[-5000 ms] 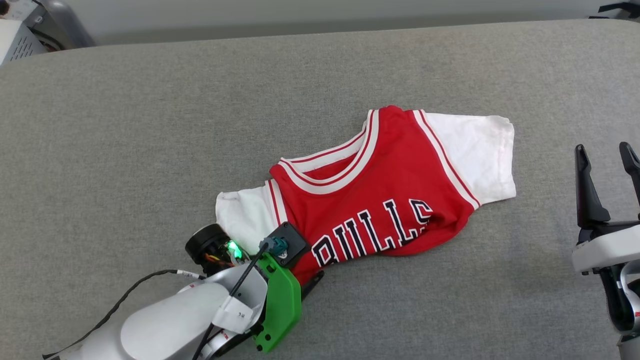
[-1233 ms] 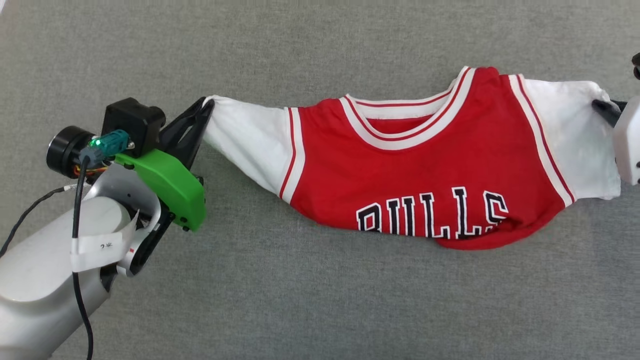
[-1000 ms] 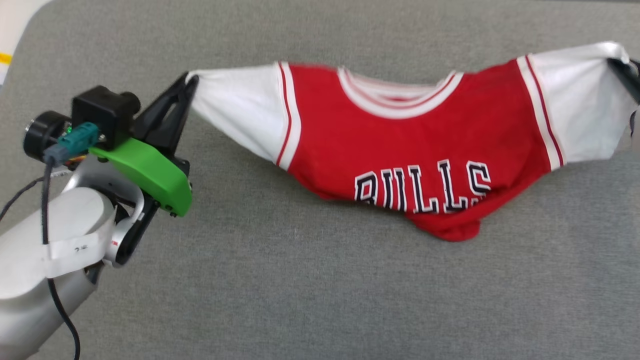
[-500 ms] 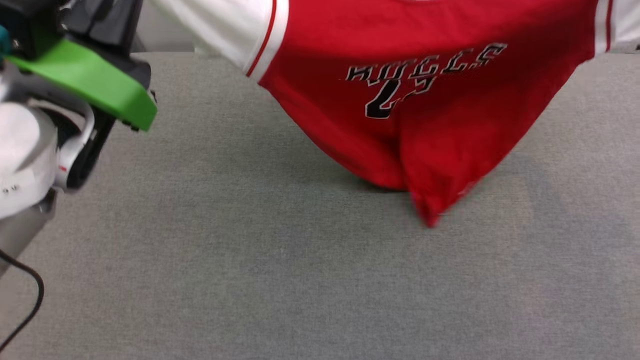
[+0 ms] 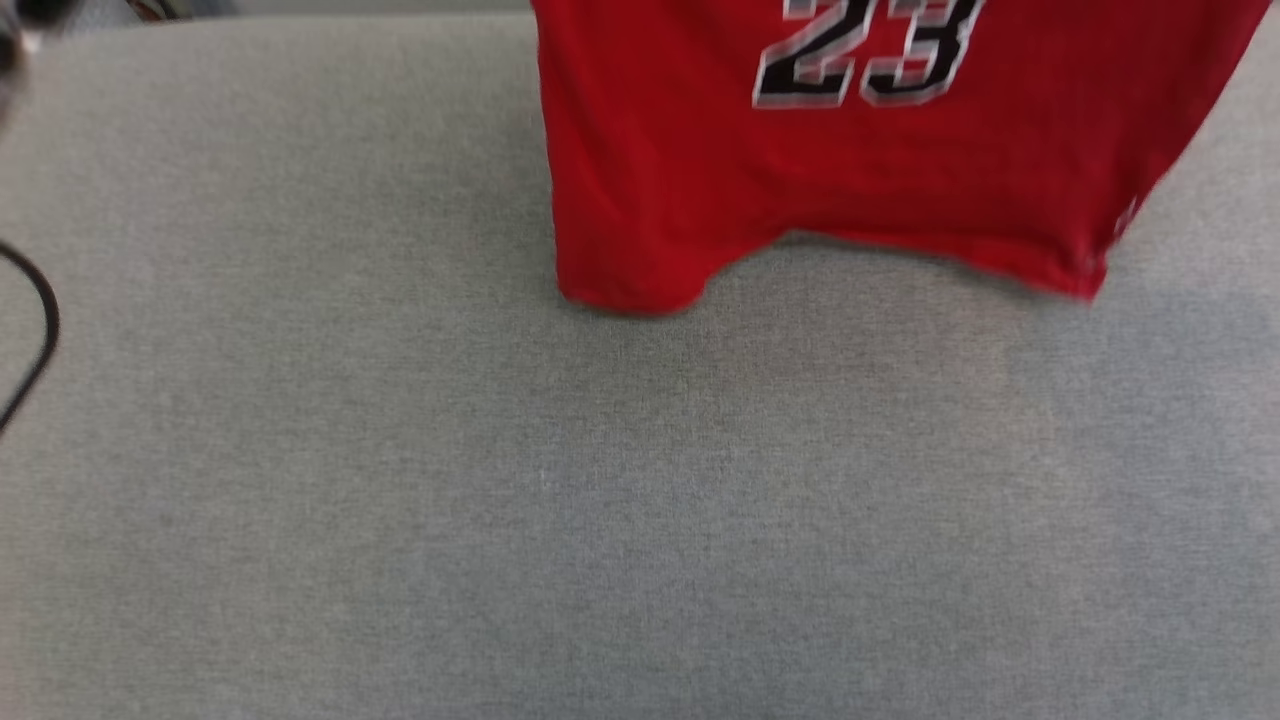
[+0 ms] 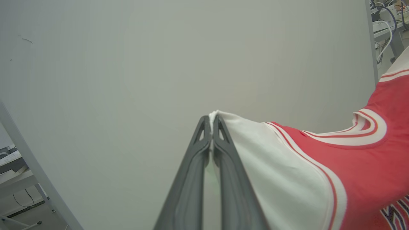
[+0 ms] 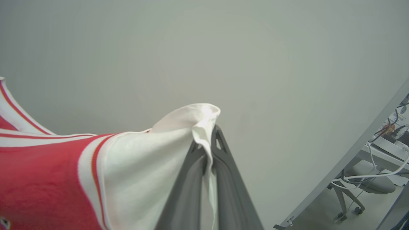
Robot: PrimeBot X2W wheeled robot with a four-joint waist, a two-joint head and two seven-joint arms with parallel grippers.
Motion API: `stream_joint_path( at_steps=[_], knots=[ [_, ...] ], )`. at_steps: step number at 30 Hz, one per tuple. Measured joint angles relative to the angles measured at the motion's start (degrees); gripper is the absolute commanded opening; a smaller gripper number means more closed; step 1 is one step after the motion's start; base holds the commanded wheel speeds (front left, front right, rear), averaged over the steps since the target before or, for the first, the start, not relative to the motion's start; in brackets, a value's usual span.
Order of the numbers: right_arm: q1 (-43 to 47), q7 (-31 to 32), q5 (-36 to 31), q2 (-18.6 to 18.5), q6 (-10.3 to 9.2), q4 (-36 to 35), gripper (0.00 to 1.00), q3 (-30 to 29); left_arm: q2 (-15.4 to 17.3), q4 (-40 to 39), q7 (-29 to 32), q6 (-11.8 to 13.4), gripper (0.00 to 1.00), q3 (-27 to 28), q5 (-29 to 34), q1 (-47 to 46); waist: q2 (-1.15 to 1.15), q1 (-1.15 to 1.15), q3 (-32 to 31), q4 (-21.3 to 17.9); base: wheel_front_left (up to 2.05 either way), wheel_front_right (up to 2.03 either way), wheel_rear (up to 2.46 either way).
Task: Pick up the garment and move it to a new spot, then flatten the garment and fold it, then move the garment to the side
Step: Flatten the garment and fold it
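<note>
Since the earlier head frames, the garment point(image 5: 850, 170) has come up off the table point(image 5: 600, 520). A second ago it lay stretched between the two hands; now it hangs with the number 23 showing and the hem point(image 5: 820, 240) lowest. The head camera has also shifted, so part of that change is camera motion.

**Hand state.** The left hand point(image 6: 211, 127) is closed on the tip of the left sleeve point(image 6: 271, 166). The right hand point(image 7: 211, 137) is closed on the bunched end of the right sleeve point(image 7: 143, 166). Both hands point at a plain wall point(image 6: 127, 64).

**Progress.** Judge the pick-up as done and the move to a new spot as under way. Laying down, flattening, folding and moving aside all remain.

**Clearance.** The table is bare in front of and beside the hanging cloth, which leaves you wide room to lay it down. Its far edge point(image 5: 300, 15) runs just behind the garment, so keep the placement on the near side. A dark cable point(image 5: 40, 330) loops in at the left border; keep the cloth away from it. You cannot tell whether the hem's lower left corner touches the table.
</note>
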Motion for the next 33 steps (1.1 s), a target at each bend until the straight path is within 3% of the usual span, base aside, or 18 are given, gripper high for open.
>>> stream_joint_path(
  at_steps=[9,16,25,33],
  knots=[
    [-22.14,-5.30,-5.56,3.42,0.01,12.58,0.00,3.18,-6.86,14.39,-2.21,-4.12,0.00,2.12,3.44,-19.23,0.00,0.01,8.85,-0.96,0.00,0.00,0.00],
    [-33.56,-10.58,-7.01,6.55,0.00,21.50,0.00,5.80,-9.88,24.40,-5.91,-6.80,0.00,3.21,4.19,-26.80,0.00,0.01,13.67,-1.65,0.00,0.00,0.00],
    [-34.23,-15.90,-4.06,10.38,0.01,29.14,0.00,11.70,-10.78,32.19,-10.38,-9.13,0.00,3.13,3.87,-25.94,0.00,0.01,15.92,-2.25,0.00,0.00,0.00],
    [-24.80,-21.32,0.43,13.01,0.01,31.87,0.00,17.08,-10.81,32.15,-12.92,-9.61,0.00,4.33,1.83,-13.95,0.00,0.01,13.74,-2.12,0.00,0.00,0.00]
  ],
)
